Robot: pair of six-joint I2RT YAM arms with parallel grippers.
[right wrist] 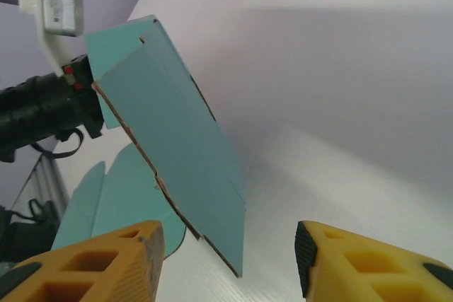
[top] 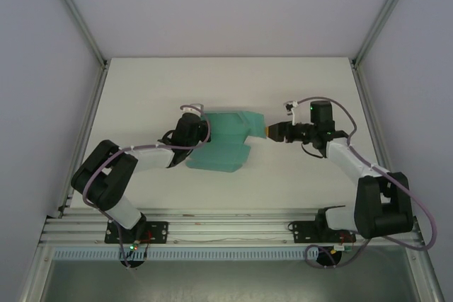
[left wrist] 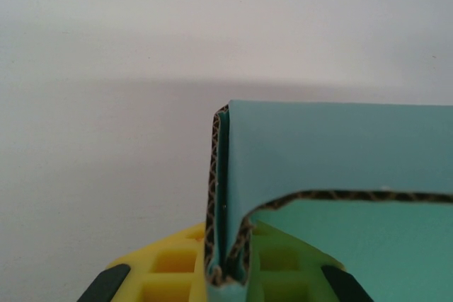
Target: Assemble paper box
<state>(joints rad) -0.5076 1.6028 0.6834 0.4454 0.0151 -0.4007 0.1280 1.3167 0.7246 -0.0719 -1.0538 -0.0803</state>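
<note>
One paper box (top: 221, 145), half folded at the centre of the counter (top: 141, 90), gripped at nine o'clock and approached at three.
Left end effector (top: 197, 132) clamped shut on the box's doubled edge at nine o'clock. Right end effector (right wrist: 228, 245) at three o'clock, fingers apart, with the raised flap (right wrist: 170, 153) standing between them and apparently not yet pinched. Best closed squarely on the flap's free edge near its corner, then swung along the crease rather than pulled, using the left clamp as an anchor against sliding. Thin teal corrugated card: matte faces, brown fluted core at the cut edges, scored fold lines, a small notch near the flap's top, rounded tabs lying flat below. Light and springy, likely to buckle under a skewed pinch.
</note>
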